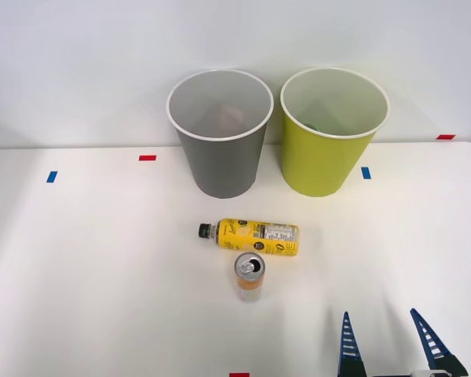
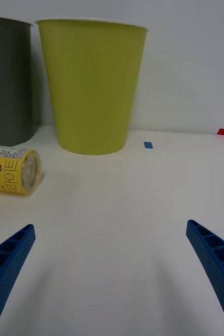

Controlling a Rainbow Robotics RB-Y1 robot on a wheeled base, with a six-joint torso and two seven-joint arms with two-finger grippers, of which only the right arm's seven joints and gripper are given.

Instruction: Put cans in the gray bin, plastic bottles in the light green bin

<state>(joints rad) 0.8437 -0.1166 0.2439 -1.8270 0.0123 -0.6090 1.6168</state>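
- Looking across your counter (image 1: 86,259), you have a wide white surface with small red and blue tape marks scattered on it, and all the task's things standing or lying on it.
- Your gray bin (image 1: 220,137) stands upright at the far side, white-rimmed; something dim shows low inside it, too unclear to name.
- Your light green bin (image 1: 330,133) stands upright just beside the gray one, on its right, the two close but not touching; a small dark shape sits against its inner wall, and you cannot tell what it is.
- Your right pincer (image 1: 391,342) hangs low over the near right part of the counter, released, its two blue ribbed fingers spread wide with nothing between them; it is aimed toward the bins and well apart from both drink containers.
- Your plastic bottle (image 1: 251,236) lies on its side near the counter's middle, in front of the bins, black cap pointing left; its yellow label carries black-and-white print too small to read. In the wrist view its base end (image 2: 14,169) faces you.
- Your can (image 1: 250,276) stands upright just on the near side of the bottle, close to touching, silver pull-tab top up.
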